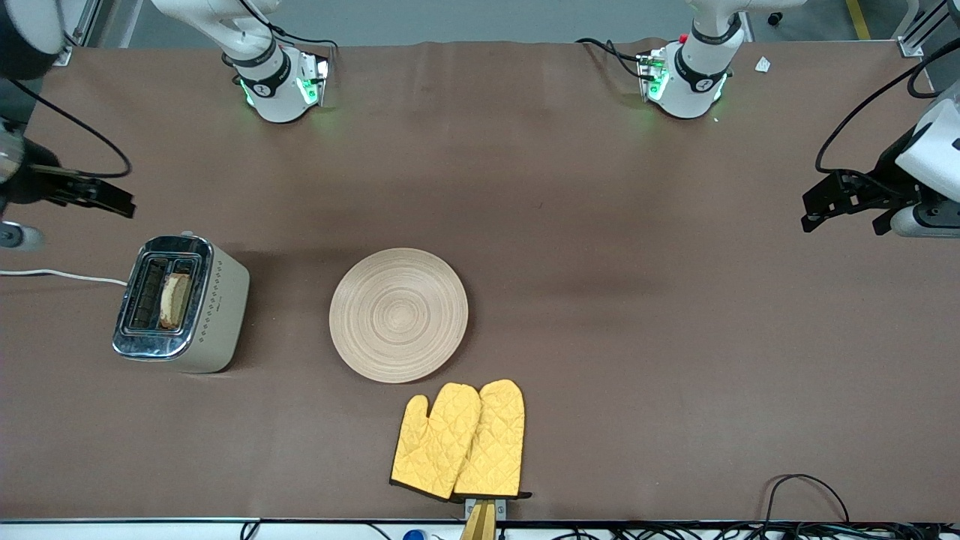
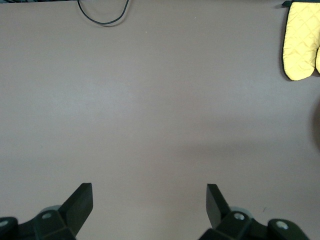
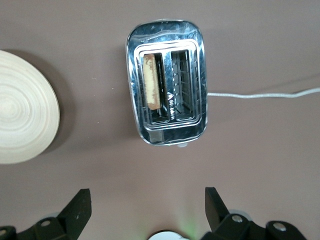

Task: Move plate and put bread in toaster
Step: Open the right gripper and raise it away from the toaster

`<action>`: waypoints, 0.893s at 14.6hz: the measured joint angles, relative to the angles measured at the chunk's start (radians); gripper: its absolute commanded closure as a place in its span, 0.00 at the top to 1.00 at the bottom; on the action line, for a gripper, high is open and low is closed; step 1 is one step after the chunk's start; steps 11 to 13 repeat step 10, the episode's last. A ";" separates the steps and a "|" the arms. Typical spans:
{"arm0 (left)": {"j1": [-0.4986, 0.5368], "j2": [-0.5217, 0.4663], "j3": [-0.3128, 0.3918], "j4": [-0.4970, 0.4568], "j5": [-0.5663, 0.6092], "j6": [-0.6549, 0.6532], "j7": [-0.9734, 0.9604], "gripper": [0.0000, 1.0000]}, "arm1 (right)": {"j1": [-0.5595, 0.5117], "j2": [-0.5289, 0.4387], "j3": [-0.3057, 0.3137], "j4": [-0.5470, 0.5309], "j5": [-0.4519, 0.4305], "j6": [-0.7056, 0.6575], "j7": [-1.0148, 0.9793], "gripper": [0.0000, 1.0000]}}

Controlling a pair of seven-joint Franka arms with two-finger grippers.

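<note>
Gaping wide, left hand (image 2: 149, 205), right hand (image 3: 148, 207), both empty

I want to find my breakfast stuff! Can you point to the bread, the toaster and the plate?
bread (image 1: 175, 301), front view, on the slice's top edge showing in a toaster slot.
toaster (image 1: 223, 307), front view, on its cream side panel.
plate (image 1: 398, 315), front view, on the middle of its bare wooden rings.

The brown counter (image 1: 600, 225) carries a toaster (image 1: 199, 315) toward the right arm's end, its white cord (image 1: 60, 276) trailing off the edge. The wooden plate (image 1: 398, 315) lies mid-counter; two yellow oven mitts (image 1: 459, 441) lie just nearer the front camera.
</note>
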 measured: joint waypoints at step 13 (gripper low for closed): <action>0.000 0.000 0.000 0.000 0.000 0.003 0.000 1.00 | -0.044 -0.018 0.021 -0.012 0.011 0.004 -0.110 1.00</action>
